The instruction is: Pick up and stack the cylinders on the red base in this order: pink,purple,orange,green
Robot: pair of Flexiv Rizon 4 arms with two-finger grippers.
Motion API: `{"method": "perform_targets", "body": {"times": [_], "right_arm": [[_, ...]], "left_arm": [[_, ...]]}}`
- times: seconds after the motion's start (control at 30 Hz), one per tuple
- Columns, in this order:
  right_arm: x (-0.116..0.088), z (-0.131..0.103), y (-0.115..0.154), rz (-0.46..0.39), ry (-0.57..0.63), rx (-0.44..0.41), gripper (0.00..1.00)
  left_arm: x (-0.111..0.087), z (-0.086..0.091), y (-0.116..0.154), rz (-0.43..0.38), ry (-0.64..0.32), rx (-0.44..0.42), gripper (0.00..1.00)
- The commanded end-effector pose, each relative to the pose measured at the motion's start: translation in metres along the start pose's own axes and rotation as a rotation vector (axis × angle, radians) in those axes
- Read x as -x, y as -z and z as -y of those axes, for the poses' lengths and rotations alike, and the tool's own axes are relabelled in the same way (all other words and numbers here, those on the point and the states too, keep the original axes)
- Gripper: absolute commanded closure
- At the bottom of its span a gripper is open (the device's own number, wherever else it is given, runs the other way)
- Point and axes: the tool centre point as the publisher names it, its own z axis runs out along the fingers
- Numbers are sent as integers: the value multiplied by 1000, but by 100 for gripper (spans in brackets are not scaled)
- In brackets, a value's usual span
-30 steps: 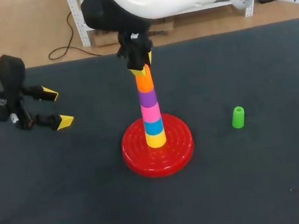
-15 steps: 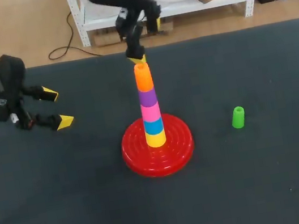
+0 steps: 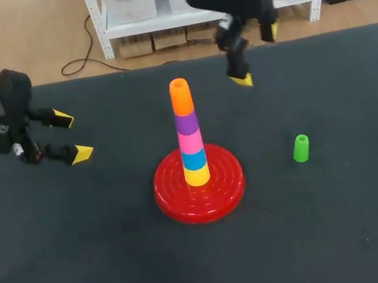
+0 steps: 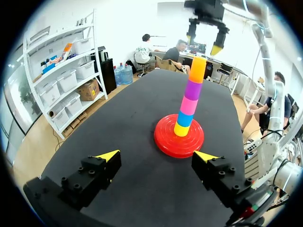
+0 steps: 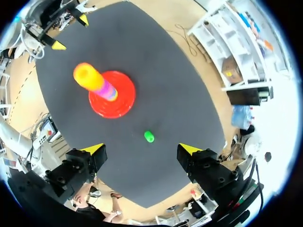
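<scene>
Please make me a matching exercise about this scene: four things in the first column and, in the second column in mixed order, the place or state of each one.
Column one:
1 orange cylinder
2 green cylinder
3 red base
4 left gripper

Column two:
A stands alone on the table
B on top of the purple cylinder
C open, holding nothing
D directly under the yellow cylinder

Pairs: 1-B, 2-A, 3-D, 4-C

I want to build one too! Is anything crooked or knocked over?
Nothing stands out. The stack sits straight on the red base, and the green cylinder stands upright by itself on the table.
</scene>
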Motion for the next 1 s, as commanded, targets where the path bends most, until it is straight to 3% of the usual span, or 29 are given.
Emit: {"method": "perform_targets", "body": {"times": [0.03, 0.57, 1.0], "right_arm": [[-17, 2, -21, 61, -12, 7, 0], [-38, 20, -80, -33, -124, 59, 0], [-41, 21, -80, -14, -145, 50, 0]], "left_arm": [[1, -1, -1, -6, 1, -1, 0], [1, -1, -1, -6, 1, -1, 0], [1, -1, -1, -6, 1, -1, 0]]}}
